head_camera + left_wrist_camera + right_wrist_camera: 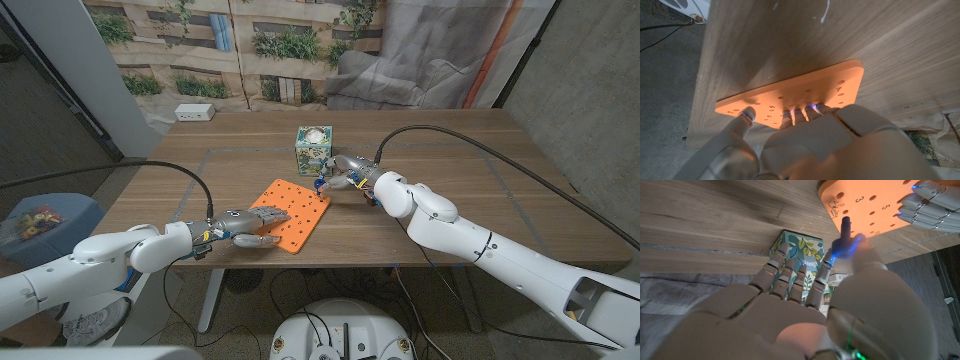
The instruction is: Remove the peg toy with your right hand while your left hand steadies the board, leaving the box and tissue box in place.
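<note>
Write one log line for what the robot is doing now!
left hand presses orange board | right hand pinches blue peg | tissue box untouched

The head view looks down from above the near edge of the table (450, 150), facing its far edge, both arms entering from the bottom corners. The left wrist view sits close behind the left hand (805, 145), looking along its palm at the board (805, 92). The right wrist view sits close behind the right hand (805, 315), facing the tissue box (802, 250). All three share the board's orange surface.
</note>
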{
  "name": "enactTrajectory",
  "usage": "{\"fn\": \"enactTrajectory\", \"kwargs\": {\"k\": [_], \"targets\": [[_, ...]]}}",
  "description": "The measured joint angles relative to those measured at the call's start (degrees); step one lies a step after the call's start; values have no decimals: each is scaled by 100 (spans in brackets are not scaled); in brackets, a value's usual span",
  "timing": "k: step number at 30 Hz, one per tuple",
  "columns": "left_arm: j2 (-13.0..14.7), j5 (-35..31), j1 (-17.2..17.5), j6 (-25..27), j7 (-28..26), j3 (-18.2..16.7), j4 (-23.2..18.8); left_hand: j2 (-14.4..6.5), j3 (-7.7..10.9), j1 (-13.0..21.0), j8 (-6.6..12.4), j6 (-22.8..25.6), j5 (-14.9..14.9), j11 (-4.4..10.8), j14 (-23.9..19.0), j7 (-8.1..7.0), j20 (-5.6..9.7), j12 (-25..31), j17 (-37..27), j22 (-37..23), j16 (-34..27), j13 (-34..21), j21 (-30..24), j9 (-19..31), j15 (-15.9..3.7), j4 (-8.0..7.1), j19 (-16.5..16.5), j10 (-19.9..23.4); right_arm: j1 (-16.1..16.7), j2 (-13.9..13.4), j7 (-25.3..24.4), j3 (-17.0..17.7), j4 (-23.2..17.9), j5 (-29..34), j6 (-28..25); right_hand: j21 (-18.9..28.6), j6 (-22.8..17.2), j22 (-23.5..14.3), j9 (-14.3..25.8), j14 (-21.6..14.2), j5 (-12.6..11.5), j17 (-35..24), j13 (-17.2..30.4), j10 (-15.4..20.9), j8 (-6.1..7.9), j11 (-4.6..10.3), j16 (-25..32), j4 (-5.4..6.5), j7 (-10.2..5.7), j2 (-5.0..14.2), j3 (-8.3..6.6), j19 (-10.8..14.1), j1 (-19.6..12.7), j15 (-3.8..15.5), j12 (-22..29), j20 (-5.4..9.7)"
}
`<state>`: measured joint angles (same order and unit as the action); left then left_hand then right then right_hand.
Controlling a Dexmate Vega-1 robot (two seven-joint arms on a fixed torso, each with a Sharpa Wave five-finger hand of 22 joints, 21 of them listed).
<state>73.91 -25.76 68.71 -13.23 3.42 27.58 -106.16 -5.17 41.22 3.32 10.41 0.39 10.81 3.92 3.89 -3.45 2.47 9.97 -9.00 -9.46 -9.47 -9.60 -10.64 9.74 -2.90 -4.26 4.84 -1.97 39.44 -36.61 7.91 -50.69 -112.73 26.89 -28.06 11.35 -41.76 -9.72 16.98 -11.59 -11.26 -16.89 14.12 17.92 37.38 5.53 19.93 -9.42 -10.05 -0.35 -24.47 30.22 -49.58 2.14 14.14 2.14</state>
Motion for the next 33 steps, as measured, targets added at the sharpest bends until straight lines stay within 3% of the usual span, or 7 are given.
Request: {"fn": "enactTrajectory", "kwargs": {"k": [17, 26, 33], "targets": [[101, -28, 109, 146, 1, -99, -162, 0, 0, 0, 0, -6, 0, 0, -3, 6, 14, 0, 1, 1, -1, 4, -2, -1, -4, 0, -14, 0, 41, -70, -90, 86, -82, -61, 19, 0, 0, 0, 0, 22, -24, -28, 0, 32, 0, -32, 0, 8, 0, 0, 40, 0, 0, 22, 0, 0], [120, -102, 135, 238, -37, -176, -257, 0, 25, 0, 50, 35, 1, 70, -65, -35, 150, 42, -37, -5, -68, 3, -39, 4, -58, -24, -157, 74, 73, -131, -114, 139, -138, -87, 64, 0, 1, 0, 0, 22, -24, -27, 0, 31, 0, -32, 0, 8, 0, 0, 40, 0, 0, 22, 0, 0], [109, -142, 145, 301, -115, -212, -319, 0, 25, 0, 65, 131, 1, 40, -196, 7, 43, 62, -47, -39, -45, -47, -68, 53, 76, -24, -319, 181, 91, -182, -115, 193, -194, -117, 87, 0, 1, 0, 0, 22, -24, -27, 0, 31, 0, -31, 0, 8, -1, 0, 40, -21, 0, 22, -5, -21]]}}
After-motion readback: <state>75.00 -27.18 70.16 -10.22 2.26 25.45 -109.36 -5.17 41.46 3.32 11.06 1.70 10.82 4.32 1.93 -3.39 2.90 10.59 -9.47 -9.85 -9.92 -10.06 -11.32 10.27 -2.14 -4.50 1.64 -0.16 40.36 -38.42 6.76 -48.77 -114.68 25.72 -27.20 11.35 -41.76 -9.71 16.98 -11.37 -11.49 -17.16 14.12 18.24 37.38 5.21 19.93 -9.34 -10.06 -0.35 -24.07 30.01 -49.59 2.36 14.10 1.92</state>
